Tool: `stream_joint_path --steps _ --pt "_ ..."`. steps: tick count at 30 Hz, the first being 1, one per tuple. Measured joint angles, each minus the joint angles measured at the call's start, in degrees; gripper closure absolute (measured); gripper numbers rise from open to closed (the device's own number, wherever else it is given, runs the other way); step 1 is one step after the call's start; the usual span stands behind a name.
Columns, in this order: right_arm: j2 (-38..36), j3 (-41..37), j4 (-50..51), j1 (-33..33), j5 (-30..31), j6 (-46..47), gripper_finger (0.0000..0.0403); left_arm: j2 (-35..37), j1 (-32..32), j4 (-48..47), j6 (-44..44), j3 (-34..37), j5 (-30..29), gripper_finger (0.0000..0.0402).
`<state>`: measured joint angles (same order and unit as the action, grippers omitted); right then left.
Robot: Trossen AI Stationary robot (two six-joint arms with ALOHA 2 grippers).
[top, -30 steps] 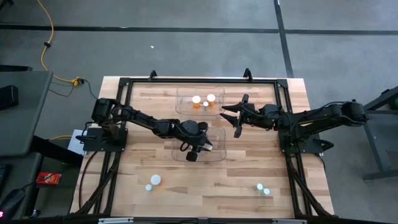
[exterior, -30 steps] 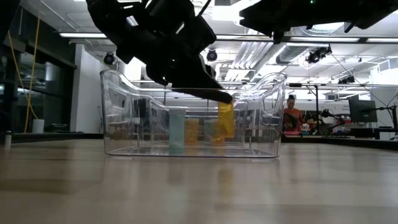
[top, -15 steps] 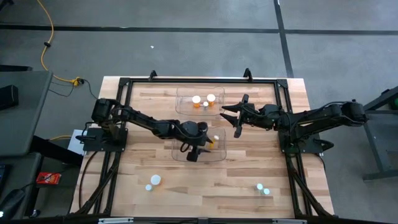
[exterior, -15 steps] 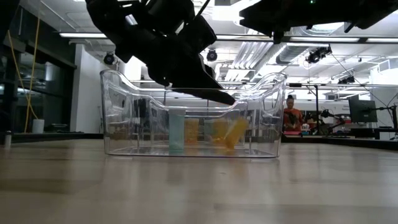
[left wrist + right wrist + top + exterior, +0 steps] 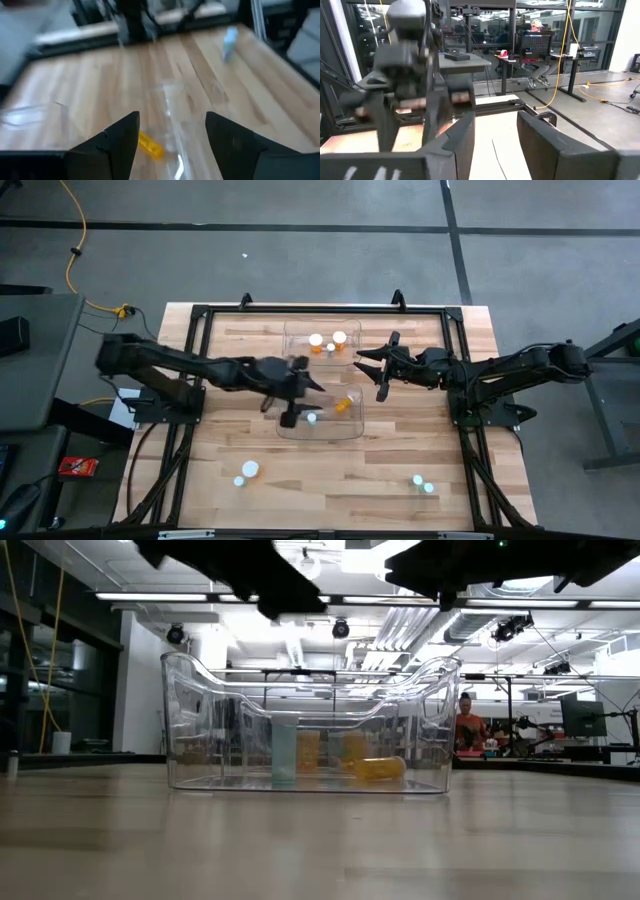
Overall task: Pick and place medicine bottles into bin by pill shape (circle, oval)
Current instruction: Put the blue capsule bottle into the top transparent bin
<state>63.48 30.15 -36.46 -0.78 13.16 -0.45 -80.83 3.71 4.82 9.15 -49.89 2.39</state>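
An orange medicine bottle (image 5: 343,405) lies on its side on the floor of the near clear bin (image 5: 352,432), close to the bin's right end (image 5: 380,768). A pale teal bottle (image 5: 285,750) stands upright in the same bin. My left gripper (image 5: 303,400) hangs open above the bin's left part, with nothing between its fingers (image 5: 172,135). The far bin (image 5: 292,330) holds two orange bottles with white caps (image 5: 316,340) and a smaller pale bottle. My right gripper (image 5: 370,372) waits open in the air, right of the far bin.
Two loose bottles (image 5: 246,472) stand at the near left of the table, and two more (image 5: 422,483) at the near right. A black frame (image 5: 200,315) runs around the tabletop. Bare wood lies between the near bin and the front edge.
My left gripper has opened and let go of the orange bottle. The bottle dropped into the near bin and tipped over onto its side. The gripper then rose and drew back toward the table's left edge.
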Motion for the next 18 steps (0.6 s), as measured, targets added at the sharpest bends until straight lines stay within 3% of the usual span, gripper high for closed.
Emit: stream_joint_path --steps 8,13,18 --pt "0.0 0.0 0.2 0.0 0.0 0.0 0.0265 22.0 0.7 13.3 -3.1 17.1 -9.5 0.0186" --pt "0.0 0.0 0.2 0.0 0.0 0.0 0.0265 35.8 2.1 15.0 -4.2 24.6 -10.5 0.0186" --pt "0.0 0.0 0.2 0.0 0.0 0.0 0.0265 45.0 2.7 14.6 -5.6 28.5 -10.6 0.0186"
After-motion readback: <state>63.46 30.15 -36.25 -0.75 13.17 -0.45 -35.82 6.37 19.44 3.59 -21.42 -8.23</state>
